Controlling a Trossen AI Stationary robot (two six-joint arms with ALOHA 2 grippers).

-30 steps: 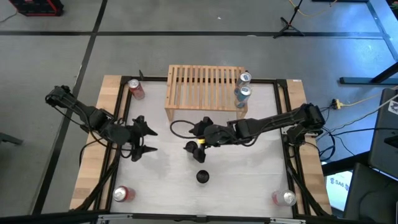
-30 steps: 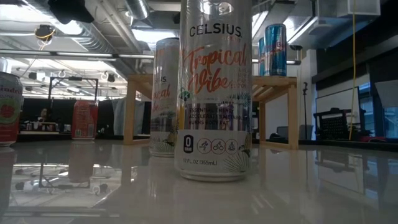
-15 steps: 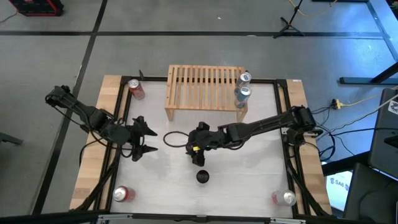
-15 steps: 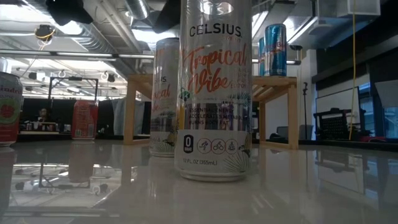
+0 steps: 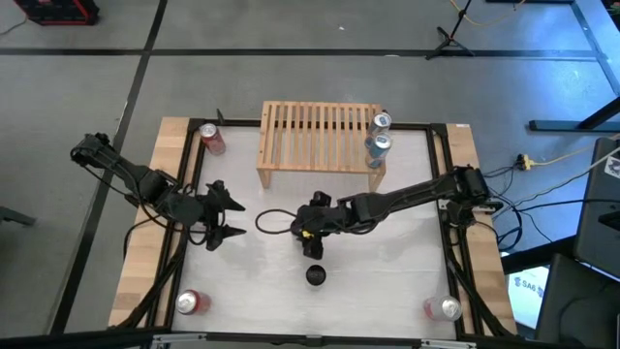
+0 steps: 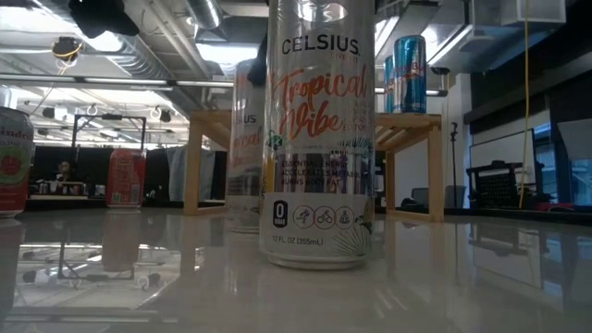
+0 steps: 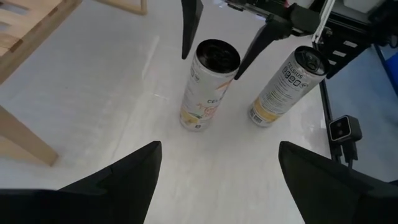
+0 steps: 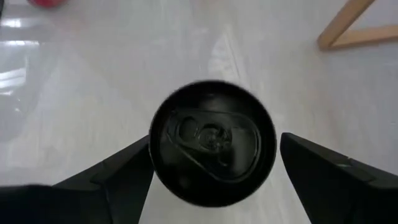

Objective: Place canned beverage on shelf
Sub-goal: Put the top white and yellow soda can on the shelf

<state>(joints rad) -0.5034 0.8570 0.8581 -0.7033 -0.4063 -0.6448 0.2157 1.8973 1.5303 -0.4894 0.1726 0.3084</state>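
Observation:
A white canned beverage with a black top (image 7: 208,87) stands upright on the table, near of the light-wood shelf (image 5: 320,136). My right gripper (image 7: 211,62) is open over it, pointing down, one finger on either side of the can's top (image 8: 214,149). A second white can (image 7: 286,87) stands closer to the near edge and fills the low view (image 6: 321,139). My left gripper (image 5: 235,220) is open and empty at the table's left, pointing toward the cans. My right gripper comes at the can from above, with its fingers (image 8: 124,174) beside the rim of the can's top. I cannot tell whether they touch it. The can stands on the table.
Two blue cans (image 5: 378,134) stand on the shelf's right end. A red can (image 5: 211,138) stands at the far left, another (image 5: 189,302) at the near left, and a can (image 5: 444,308) at the near right. A dark cable loop (image 5: 271,218) lies left of the right gripper.
My right gripper has come down and now sits over the white can. The left arm has kept still.

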